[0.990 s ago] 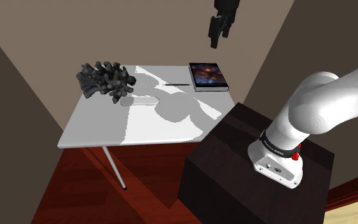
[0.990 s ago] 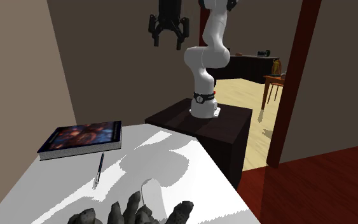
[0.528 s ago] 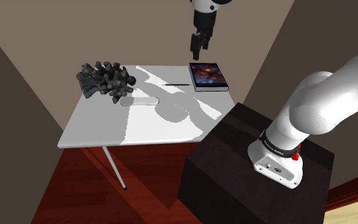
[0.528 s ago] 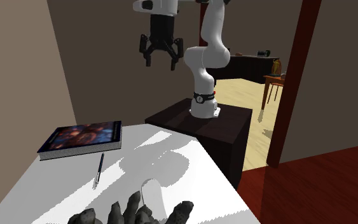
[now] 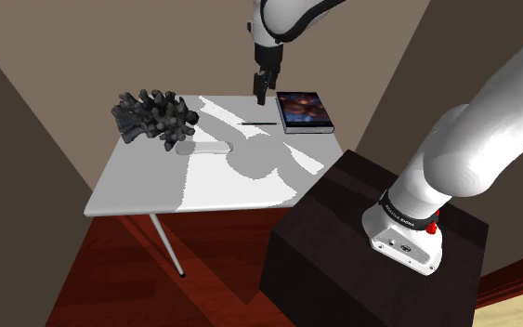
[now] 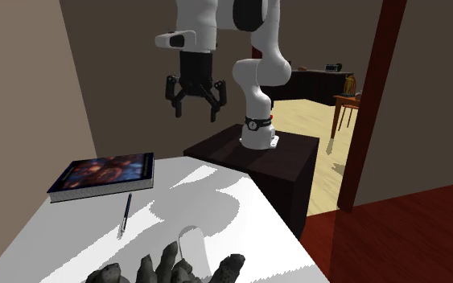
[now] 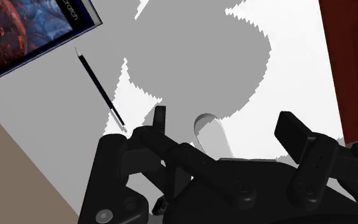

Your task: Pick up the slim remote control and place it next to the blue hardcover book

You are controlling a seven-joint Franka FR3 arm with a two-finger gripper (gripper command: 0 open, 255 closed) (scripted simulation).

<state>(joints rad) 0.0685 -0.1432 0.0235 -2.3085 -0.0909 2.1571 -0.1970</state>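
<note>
White arm (image 5: 473,149), dark joints (image 6: 247,12), black end effector (image 6: 194,115)

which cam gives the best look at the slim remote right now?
Shoulder view: the pale remote lies in full length on the table, beside the dark clump. In the second exterior view the clump hides all but its rounded end; in the wrist view the gripper hides most of it.

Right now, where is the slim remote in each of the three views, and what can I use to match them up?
Shoulder view: the pale remote lies midway across the table, beside the dark spiky clump.
Second exterior view: near the bottom edge, its end hidden behind that clump.
Wrist view: on the table beyond the open gripper, partly hidden by it.
Shared landmark: the black pen, lying between remote and book.
</note>
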